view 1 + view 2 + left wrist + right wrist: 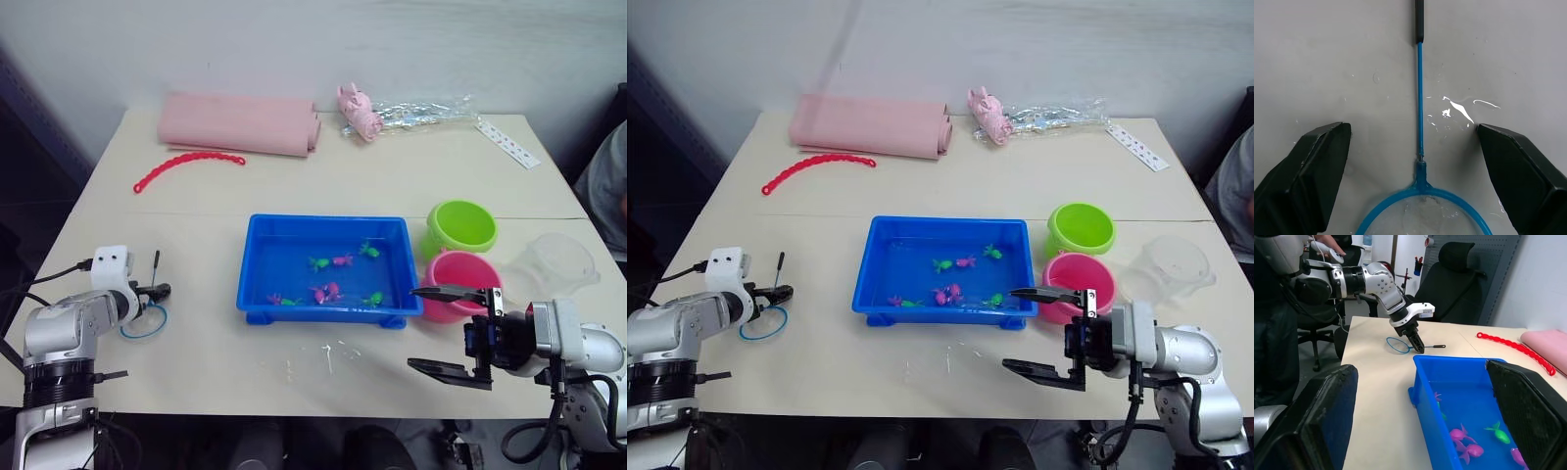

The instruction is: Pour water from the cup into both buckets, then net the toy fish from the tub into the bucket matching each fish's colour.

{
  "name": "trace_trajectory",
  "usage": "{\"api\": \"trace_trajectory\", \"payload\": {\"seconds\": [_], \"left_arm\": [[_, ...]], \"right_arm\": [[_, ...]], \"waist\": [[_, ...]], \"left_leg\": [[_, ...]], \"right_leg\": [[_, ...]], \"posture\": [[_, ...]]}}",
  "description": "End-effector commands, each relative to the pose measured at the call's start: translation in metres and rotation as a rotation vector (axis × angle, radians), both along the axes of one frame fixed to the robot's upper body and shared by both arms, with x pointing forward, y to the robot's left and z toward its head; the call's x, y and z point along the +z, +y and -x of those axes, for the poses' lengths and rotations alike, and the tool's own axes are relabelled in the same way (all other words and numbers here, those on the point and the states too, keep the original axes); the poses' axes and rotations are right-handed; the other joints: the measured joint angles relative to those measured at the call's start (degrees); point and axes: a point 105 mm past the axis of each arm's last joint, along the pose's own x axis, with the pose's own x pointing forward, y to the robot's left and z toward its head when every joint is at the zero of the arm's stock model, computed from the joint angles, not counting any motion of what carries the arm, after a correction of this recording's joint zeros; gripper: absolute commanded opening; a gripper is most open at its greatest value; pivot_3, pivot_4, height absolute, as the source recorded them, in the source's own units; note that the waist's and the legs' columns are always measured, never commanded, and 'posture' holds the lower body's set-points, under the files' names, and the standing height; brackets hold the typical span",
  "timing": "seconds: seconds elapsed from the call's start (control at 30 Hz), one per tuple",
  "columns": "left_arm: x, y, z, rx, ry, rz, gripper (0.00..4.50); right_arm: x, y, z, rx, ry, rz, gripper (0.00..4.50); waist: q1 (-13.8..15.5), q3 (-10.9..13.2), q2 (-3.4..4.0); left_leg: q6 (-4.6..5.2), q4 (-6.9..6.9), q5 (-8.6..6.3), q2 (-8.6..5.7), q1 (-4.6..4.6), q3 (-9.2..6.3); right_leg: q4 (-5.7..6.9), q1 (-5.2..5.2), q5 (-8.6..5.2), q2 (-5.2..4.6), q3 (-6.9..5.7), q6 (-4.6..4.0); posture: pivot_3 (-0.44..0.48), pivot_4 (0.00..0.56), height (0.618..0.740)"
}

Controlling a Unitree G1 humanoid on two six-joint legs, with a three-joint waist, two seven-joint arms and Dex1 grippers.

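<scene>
A folded pink cloth lies at the far edge of the beige table. A red beaded chain curves just in front of the cloth. To the cloth's right sit a pink soft toy, a crumpled clear plastic bag and a white strip.

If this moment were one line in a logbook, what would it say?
left gripper: open above net on table | right gripper: open, empty, beside pink bucket | fish: in tub
</scene>
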Motion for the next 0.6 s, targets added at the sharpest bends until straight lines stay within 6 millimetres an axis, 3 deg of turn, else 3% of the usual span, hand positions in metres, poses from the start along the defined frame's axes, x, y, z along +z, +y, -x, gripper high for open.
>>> {"api": "trace_trajectory", "payload": {"seconds": [0.03,0.23,0.3,0.37,0.5,0.6], "left_arm": [[-0.042,0.003,0.021,0.011,0.167,0.020,2.41],[-0.051,0.004,0.026,0.025,0.183,0.046,0.06],[-0.050,0.005,0.026,0.031,0.171,0.047,0.06],[-0.036,0.013,0.020,0.042,0.090,0.045,0.06],[0.022,0.015,0.001,-0.074,-0.268,0.108,0.06],[0.074,0.010,0.008,-0.320,-0.503,0.079,0.06]], "right_arm": [[0.005,-0.004,0.004,-0.018,-0.048,-0.001,4.50],[0.000,-0.010,0.008,-0.039,-0.039,0.009,4.50],[-0.002,-0.011,0.009,-0.042,-0.038,0.010,4.50],[-0.002,-0.011,0.008,-0.045,-0.040,0.012,4.50],[0.004,-0.011,0.005,-0.058,-0.057,0.018,4.50],[0.020,-0.005,-0.005,-0.119,-0.027,0.022,4.50]], "waist": [[-0.17,-0.20,0.32],[-0.42,-0.55,0.90],[-0.48,-0.56,0.91],[-0.55,-0.56,0.91],[-0.95,-0.40,0.65],[-1.08,-0.15,0.12]], "left_leg": [[0.00,0.00,0.00,0.00,0.04,0.00],[0.00,-0.09,0.00,0.00,0.27,0.09],[0.00,-0.17,0.00,0.00,0.41,0.13],[0.01,-0.22,-0.01,0.00,0.64,0.17],[-0.03,-0.33,-0.07,0.06,0.85,0.15],[-0.07,-0.33,-0.09,0.09,0.71,0.09]], "right_leg": [[0.06,0.01,0.00,0.00,0.02,0.00],[0.12,0.11,-0.01,0.02,0.12,0.00],[0.10,0.22,-0.01,0.01,0.17,0.01],[0.03,0.43,-0.01,0.01,0.21,0.01],[-0.26,0.74,-0.02,0.03,0.18,-0.01],[-0.35,0.68,-0.03,0.04,0.12,-0.04]], "posture": [[0.000,0.150,0.740],[0.000,0.150,0.740],[0.000,0.150,0.740],[0.000,0.150,0.740],[0.000,0.150,0.740],[0.000,0.150,0.740]]}}
